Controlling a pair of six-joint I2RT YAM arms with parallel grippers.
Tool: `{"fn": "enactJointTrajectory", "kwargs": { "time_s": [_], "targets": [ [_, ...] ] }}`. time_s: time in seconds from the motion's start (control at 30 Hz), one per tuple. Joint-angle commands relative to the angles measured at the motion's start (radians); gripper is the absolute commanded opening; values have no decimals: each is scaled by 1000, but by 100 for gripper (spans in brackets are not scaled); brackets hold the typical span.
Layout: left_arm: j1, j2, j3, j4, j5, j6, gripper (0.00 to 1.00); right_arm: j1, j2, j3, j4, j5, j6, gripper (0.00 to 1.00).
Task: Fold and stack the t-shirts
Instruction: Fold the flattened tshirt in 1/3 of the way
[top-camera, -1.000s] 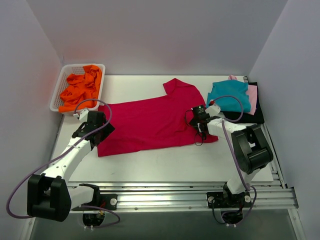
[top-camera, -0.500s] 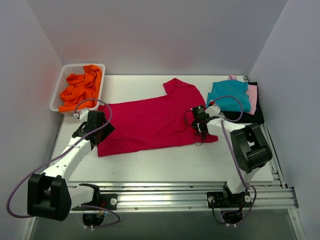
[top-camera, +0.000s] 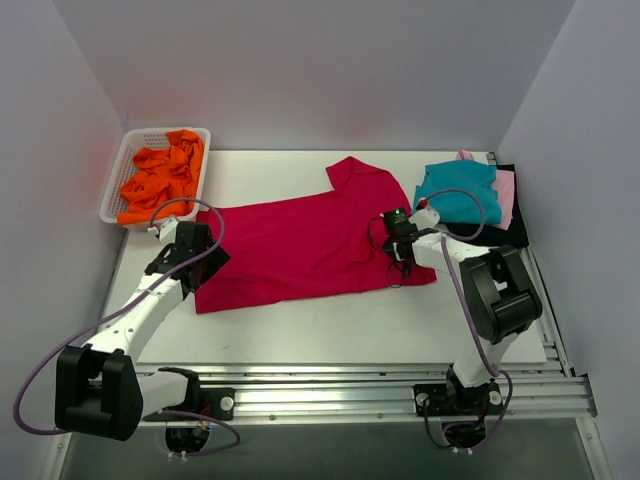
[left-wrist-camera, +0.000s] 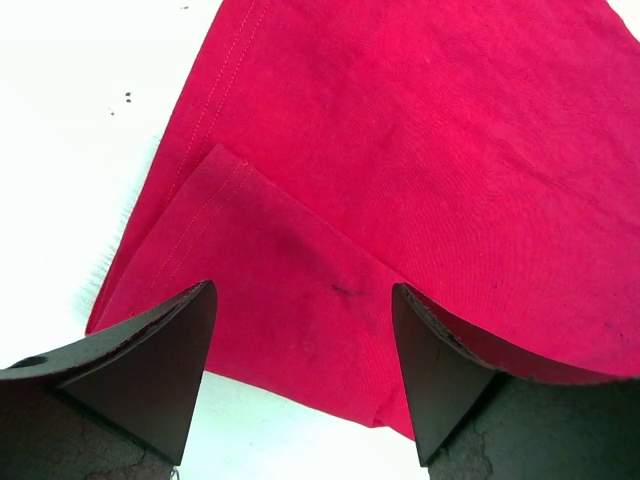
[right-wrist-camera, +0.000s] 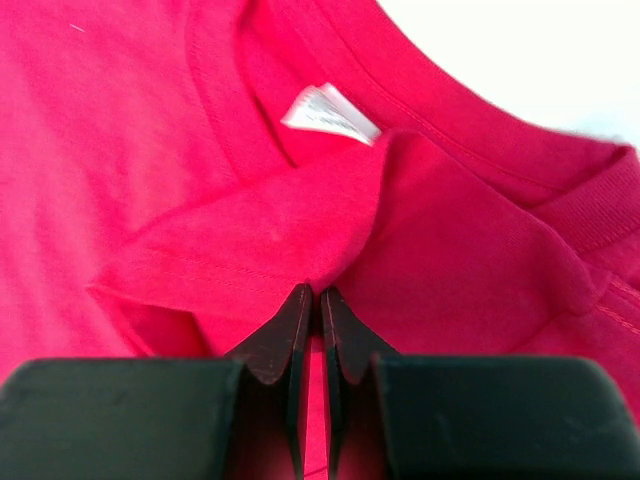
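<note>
A large crimson-red t-shirt (top-camera: 300, 245) lies spread flat on the white table. My left gripper (top-camera: 203, 262) is open and hovers over the shirt's near-left hem corner (left-wrist-camera: 230, 260), where a small flap is folded over. Its dark fingers (left-wrist-camera: 150, 370) straddle the hem edge. My right gripper (top-camera: 398, 238) is shut on a pinched fold of the red shirt (right-wrist-camera: 300, 230) just below the collar and its white label (right-wrist-camera: 330, 112). A teal shirt (top-camera: 458, 192) lies folded on top of a pale pink shirt (top-camera: 505, 195) and a black shirt (top-camera: 510, 230) at the back right.
A white lattice basket (top-camera: 118, 180) at the back left holds crumpled bright orange shirts (top-camera: 160, 175). Grey walls close in the table on three sides. A metal rail (top-camera: 400, 385) runs along the near edge.
My right gripper has shifted slightly toward the far side with the red cloth pinched in it. The left arm has not moved.
</note>
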Motion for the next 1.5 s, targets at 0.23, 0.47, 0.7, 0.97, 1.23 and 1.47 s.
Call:
{"fn": "enactJointTrajectory", "kwargs": {
  "time_s": [0.23, 0.47, 0.7, 0.97, 1.23, 1.47],
  "targets": [
    [-5, -5, -8, 40, 15, 1, 80, -26, 62, 269, -137, 52, 29, 1],
    [-4, -13, -6, 33, 9, 2, 80, -42, 180, 424, -198, 106, 60, 96],
    [-4, -33, -5, 17, -3, 4, 80, -42, 148, 471, -219, 154, 40, 94],
    [-4, -29, -5, 24, -2, 4, 80, 70, -2, 321, -194, 174, 54, 92],
    [-4, -45, -9, 21, -2, 5, 80, 138, 22, 243, -152, 148, 86, 82],
    [-4, -45, -9, 17, -2, 4, 80, 162, 64, 212, -142, 146, 100, 76]
  ]
}}
